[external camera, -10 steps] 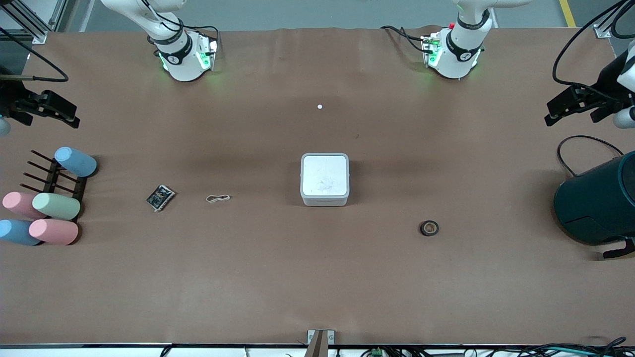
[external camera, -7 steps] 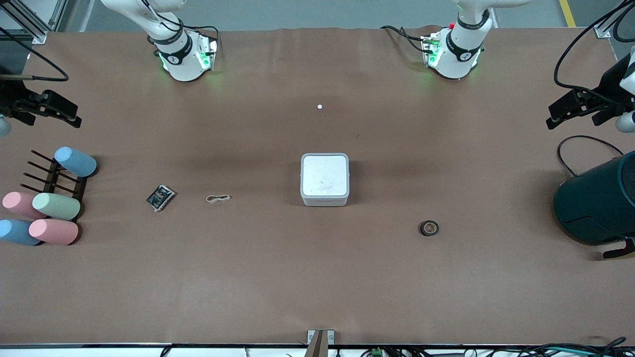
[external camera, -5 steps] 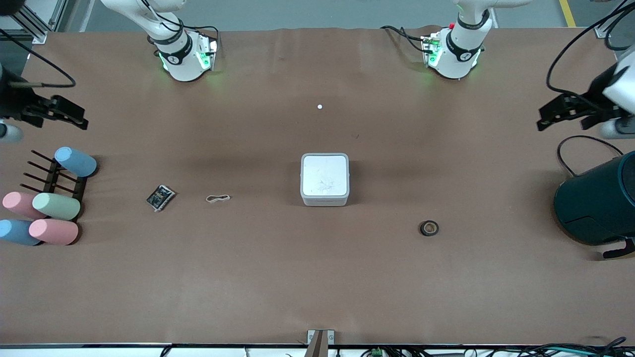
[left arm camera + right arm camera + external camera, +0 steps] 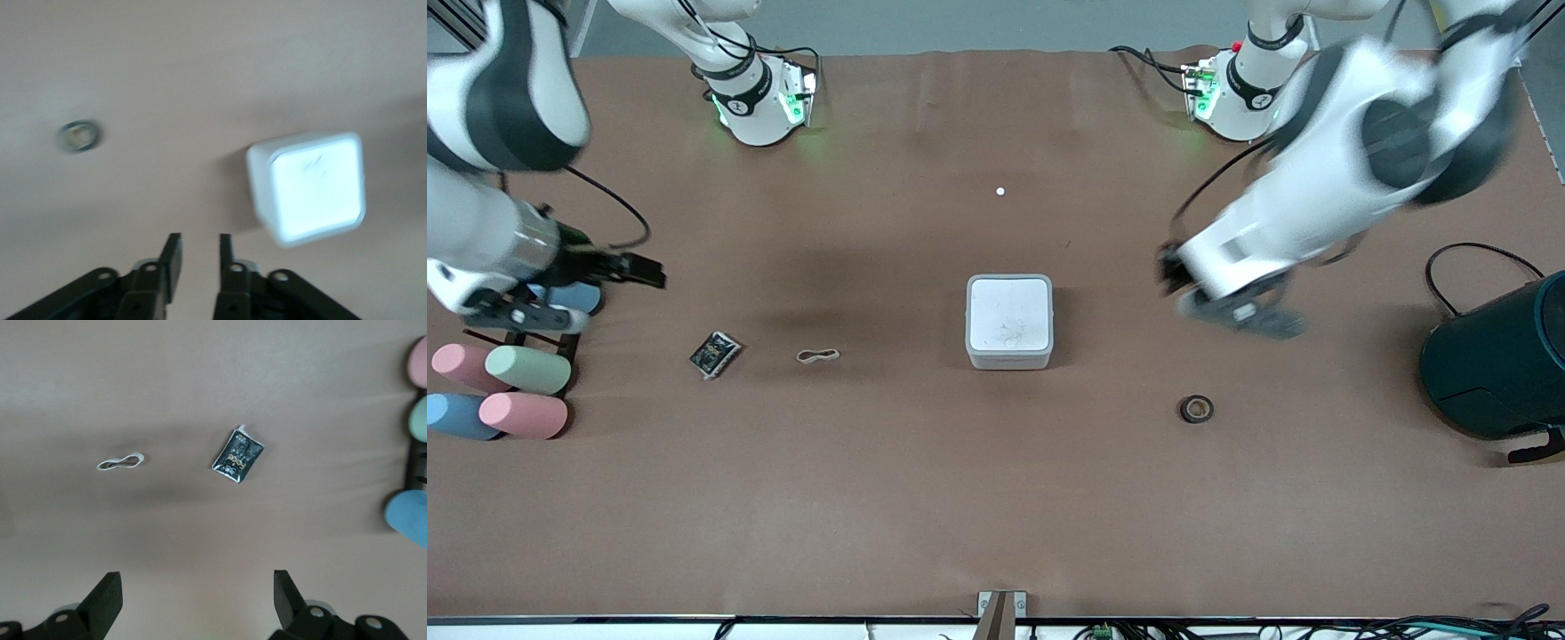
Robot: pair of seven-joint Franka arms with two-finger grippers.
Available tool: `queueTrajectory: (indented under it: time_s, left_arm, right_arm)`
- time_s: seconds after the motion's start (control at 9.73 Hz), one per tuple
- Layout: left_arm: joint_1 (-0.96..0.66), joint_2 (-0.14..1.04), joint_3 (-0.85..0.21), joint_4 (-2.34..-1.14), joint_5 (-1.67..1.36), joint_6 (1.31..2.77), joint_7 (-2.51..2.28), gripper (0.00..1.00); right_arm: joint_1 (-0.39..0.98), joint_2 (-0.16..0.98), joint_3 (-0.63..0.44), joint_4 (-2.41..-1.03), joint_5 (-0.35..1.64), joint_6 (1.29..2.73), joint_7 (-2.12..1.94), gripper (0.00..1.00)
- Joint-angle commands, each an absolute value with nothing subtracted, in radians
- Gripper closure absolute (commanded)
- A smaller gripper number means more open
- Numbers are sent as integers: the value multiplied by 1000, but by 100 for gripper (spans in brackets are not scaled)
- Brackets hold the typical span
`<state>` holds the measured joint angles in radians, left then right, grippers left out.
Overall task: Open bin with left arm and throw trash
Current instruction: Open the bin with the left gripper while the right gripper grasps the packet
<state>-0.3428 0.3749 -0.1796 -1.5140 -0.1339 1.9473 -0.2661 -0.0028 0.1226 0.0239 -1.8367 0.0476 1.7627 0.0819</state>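
Black tape ring (image 4: 1196, 409) lies nearer the desk's front edge; white bin (image 4: 1009, 321) sits mid-desk, lid down. Left gripper (image 4: 198, 257) has swung in beside it, fingers narrowed, empty. Right gripper (image 4: 197, 593), wide, has moved over packet (image 4: 714, 354) and rubber band (image 4: 817, 356).

The bin (image 4: 1009, 321) looks smooth white plastic on a matt brown table (image 4: 960, 498); the packet (image 4: 238, 455) glossy.

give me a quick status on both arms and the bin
Left tool fingers narrowed, empty, over bare table between small white square plastic bin and black tape ring. Right tool open above dark printed packet. Lid shut, nothing blocking.
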Motion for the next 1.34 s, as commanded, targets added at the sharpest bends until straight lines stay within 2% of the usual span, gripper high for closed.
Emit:
queueTrajectory:
  time_s: [0.0,0.31,0.62,0.82,0.92,1.23]
  left_arm:
    - [-455,573,-176,-1440,-150,2142,-390,100]
    - [-538,664,-187,-1440,-159,2236,-526,100]
    - [-557,724,-186,-1450,-166,2321,-526,100]
    - [-569,747,-181,-1457,-158,2347,-528,100]
    - [-560,723,-175,-1471,-158,2324,-534,100]
    - [-426,566,-161,-1456,-63,1992,-453,100]
  right_arm:
    - [-12,210,23,-1867,77,1854,104,0]
    - [-26,355,21,-1870,103,1986,221,0]
    - [-28,429,15,-1882,92,2090,372,1]
    - [-31,436,5,-1971,91,2217,441,2]
    - [-29,436,-6,-2005,91,2261,445,2]
    - [-22,478,-24,-2020,84,2321,486,3]
